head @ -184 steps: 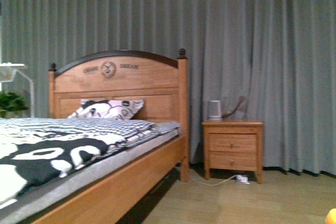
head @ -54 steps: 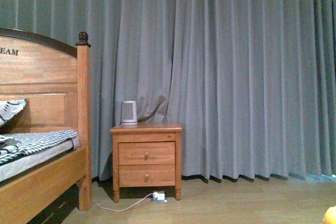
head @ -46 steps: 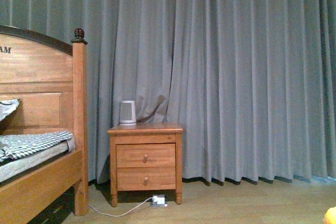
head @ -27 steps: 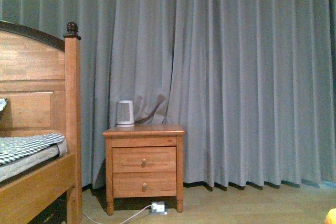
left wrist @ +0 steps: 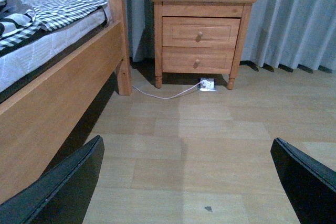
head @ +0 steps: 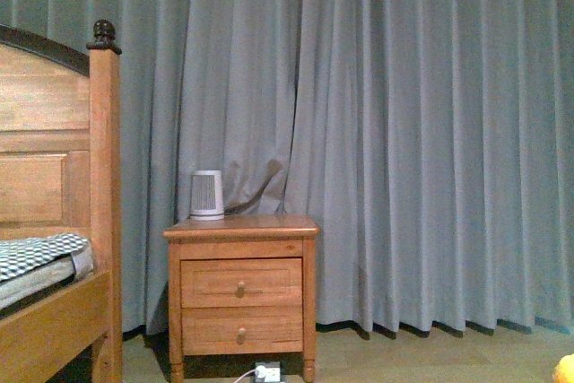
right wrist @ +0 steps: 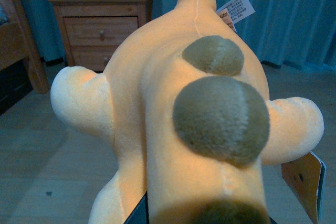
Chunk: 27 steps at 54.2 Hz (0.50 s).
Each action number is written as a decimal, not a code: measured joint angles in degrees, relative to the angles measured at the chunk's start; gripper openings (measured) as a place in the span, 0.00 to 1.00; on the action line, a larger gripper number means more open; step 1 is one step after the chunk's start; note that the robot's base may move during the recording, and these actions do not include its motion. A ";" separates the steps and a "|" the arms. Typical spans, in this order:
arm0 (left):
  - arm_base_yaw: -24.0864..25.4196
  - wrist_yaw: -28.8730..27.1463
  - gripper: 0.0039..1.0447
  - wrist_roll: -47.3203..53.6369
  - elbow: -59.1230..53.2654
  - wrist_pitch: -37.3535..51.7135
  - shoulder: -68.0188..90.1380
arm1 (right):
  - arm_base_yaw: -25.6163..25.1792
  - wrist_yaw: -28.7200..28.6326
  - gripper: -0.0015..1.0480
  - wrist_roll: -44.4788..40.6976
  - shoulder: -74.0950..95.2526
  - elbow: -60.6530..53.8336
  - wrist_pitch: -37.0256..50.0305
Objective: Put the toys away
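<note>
Bed [head: 54, 320] and nightstand [head: 240, 302] have slid toward the left of the front view over the last few seconds. The pillow and most of the bedding have dropped out of sight and the nightstand looms larger, so the robot appears to have turned right and closed in. Grey curtain [head: 404, 132] now fills most of that view, hanging down to the wooden floor [left wrist: 199, 145].

The plush toy [right wrist: 157, 103], orange-yellow with brownish nubs, crowds the right wrist view, clear of the floor, with paper tags [right wrist: 235, 8] sticking out. Only its edge shows in the front view's lower right corner.

The right tool [right wrist: 205, 219] is almost wholly hidden beneath the plush. Dark edges flank the toy, and it appears closed around it. The left tool [left wrist: 184, 187] is spread wide and carries nothing, its fingers [left wrist: 63, 187] low over bare floor beside the bed frame.

A small white appliance [head: 207, 195] stands on the nightstand, and a power strip [left wrist: 208, 84] with a white cord [left wrist: 163, 96] lies at its feet.

No box or basket for the toy shows in any view, so the carry looks to be in hand and the drop-off is not yet found.
</note>
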 joint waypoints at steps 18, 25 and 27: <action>0.00 0.02 0.94 0.00 -0.02 0.00 0.00 | 0.00 0.09 0.07 0.00 0.00 0.00 0.00; 0.00 0.00 0.94 0.00 0.00 0.00 0.00 | 0.00 -0.02 0.07 0.00 0.00 0.00 0.00; 0.00 0.04 0.94 0.00 0.00 0.00 0.00 | 0.00 0.00 0.07 0.00 0.00 0.00 0.00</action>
